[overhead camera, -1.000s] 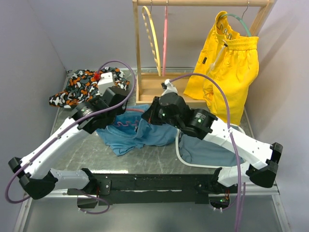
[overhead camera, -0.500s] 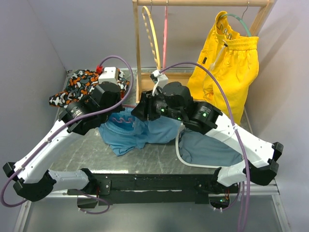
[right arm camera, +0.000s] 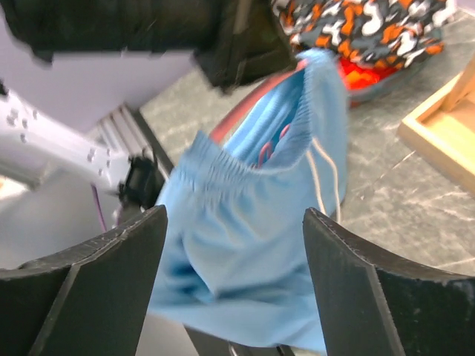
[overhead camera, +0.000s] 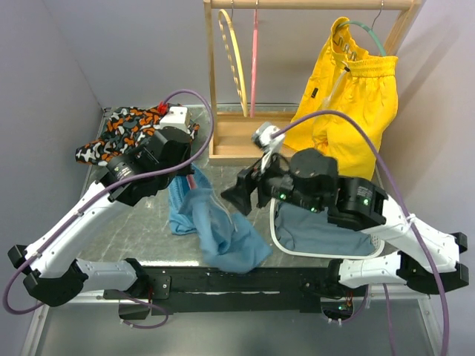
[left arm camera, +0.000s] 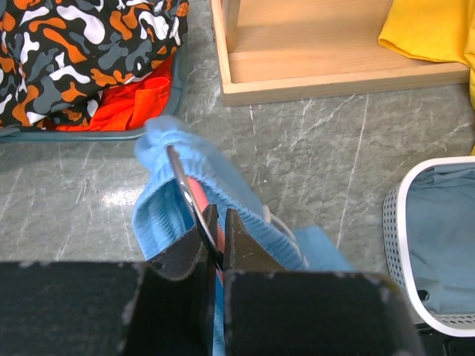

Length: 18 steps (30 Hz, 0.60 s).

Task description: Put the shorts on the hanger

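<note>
Low centre of the overhead view: light sky-blue fabric shorts [overhead camera: 215, 222] with a white drawstring, drooping over the grey marbled counter [overhead camera: 133, 230]. Just right of them, right hand [overhead camera: 241, 196] spread wide, gripping nothing. Further up and left, left hand [left arm camera: 221, 222] pressed together, pinching the thin pink plastic hanger [left arm camera: 194, 199], one end of it inside the elastic waistband. Looks partly done: probably remains to draw the waistband over the hanger's other end. At the frame's top, a wooden rack [overhead camera: 210, 74].
</note>
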Each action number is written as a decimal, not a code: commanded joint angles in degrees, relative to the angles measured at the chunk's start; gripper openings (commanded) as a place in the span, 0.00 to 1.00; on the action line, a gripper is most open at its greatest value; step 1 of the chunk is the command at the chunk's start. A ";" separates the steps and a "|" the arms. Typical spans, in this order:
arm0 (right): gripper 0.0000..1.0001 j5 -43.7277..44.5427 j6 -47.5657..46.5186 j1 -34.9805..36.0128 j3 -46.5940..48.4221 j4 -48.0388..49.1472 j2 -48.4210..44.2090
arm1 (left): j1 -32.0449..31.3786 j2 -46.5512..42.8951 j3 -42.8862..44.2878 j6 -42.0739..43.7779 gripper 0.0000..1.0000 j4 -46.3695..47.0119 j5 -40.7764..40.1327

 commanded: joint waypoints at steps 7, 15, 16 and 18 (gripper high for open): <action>0.91 14.29 7.38 11.57 1.46 -2.72 8.47 | -0.17 1.74 3.98 -3.22 0.01 1.61 -2.94; 0.95 28.43 20.54 18.69 6.55 -3.51 14.79 | -0.17 4.72 6.08 -7.34 0.01 -1.46 -6.98; 0.95 31.16 22.74 19.74 6.99 -5.25 15.93 | -0.26 5.16 6.96 -7.96 0.01 -1.99 -7.33; 0.96 33.81 26.80 20.54 6.91 -5.18 18.74 | -0.26 6.39 8.27 -9.89 0.01 -3.22 -7.78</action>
